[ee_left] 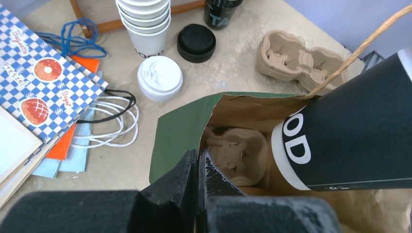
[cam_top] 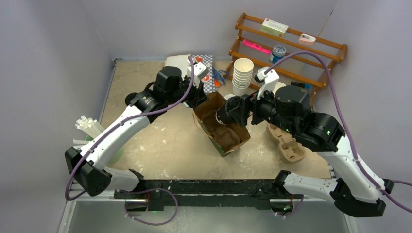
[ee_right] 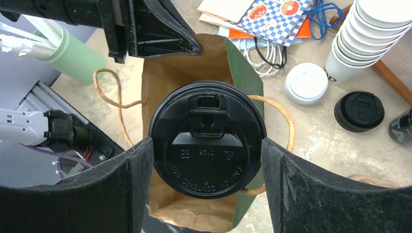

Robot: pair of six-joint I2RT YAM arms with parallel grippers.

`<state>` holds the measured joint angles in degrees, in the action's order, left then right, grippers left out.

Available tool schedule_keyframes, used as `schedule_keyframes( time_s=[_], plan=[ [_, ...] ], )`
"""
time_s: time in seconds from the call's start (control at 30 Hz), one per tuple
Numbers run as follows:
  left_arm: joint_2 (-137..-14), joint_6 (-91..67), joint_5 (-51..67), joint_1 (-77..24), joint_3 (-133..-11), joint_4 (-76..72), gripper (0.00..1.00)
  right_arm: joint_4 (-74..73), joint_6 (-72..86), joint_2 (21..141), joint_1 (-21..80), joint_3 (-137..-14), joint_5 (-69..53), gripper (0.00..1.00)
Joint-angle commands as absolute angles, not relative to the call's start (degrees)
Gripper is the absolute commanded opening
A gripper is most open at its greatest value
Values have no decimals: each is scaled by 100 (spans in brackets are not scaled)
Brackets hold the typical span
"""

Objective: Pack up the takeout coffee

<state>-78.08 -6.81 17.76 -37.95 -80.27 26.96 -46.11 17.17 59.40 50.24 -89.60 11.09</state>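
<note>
Clearly a robotics lab cell staged as a café takeaway corner: bare lilac walls (cam_top: pixel 48 58) boxing in a speckled counter (cam_top: pixel 160 141), with stacked white cups (cam_top: pixel 243 75), pulp carriers (cam_top: pixel 286 143), brown paper bag (cam_top: pixel 208 106), wooden rack (cam_top: pixel 291 46).

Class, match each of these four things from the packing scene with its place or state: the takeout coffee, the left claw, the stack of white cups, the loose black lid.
Column 1:
1. takeout coffee
2. left claw
3. stack of white cups
4. loose black lid

Column 2:
A. lying flat on the table
B. shut on the paper bag at its rim
C. gripped by the right claw over the bag's mouth
D. standing upright, nested

Pairs: 1-C, 2-B, 3-D, 4-A
</note>
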Motion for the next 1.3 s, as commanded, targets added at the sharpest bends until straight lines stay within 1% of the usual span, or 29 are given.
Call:
schedule_keyframes(
  time_s=[0.0, 0.23, 0.33, 0.43, 0.63, 0.83, 0.87, 1.0, 1.1, 1.27],
  plan=[
    [-7335, -956, 1432, -3815, -7705, 1791, 0, -4036, 1338, 5716, 5036, -8672, 1137, 49],
    [-7494, -1193, 819, -3904, -7955, 2077, 0, -3741, 920, 5830, 5152, -8604, 1234, 47],
    [-7445, -1243, 724, -3920, -7840, 1981, 0, -3635, 744, 5965, 5431, -8498, 1623, 47],
    [-7453, -1250, 678, -3920, -7805, 1905, 0, -3311, 577, 6035, 5846, -8154, 2158, 48],
    [-7792, -1273, 649, -3920, -8236, 2283, 0, -2409, 404, 5896, 5926, -7418, 2463, 47],
    [-7684, -1112, 619, -3920, -8200, 2012, 0, -1779, 21, 5817, 6017, -6697, 2712, 49],
    [-7612, -1037, 631, -3920, -8129, 1873, 0, -1625, -161, 5720, 6020, -6539, 2731, 48],
    [-7404, -730, 715, -3920, -7975, 1387, 0, -737, -656, 5156, 6019, -5688, 2582, 41],
    [-7439, -490, 1029, -3920, -8078, 1280, 0, -400, -862, 4954, 6018, -5328, 2577, 41],
    [-7495, -475, 1403, -3939, -8025, 1212, 0, -101, -1030, 5181, 6016, -5157, 2470, 41]
  ],
)
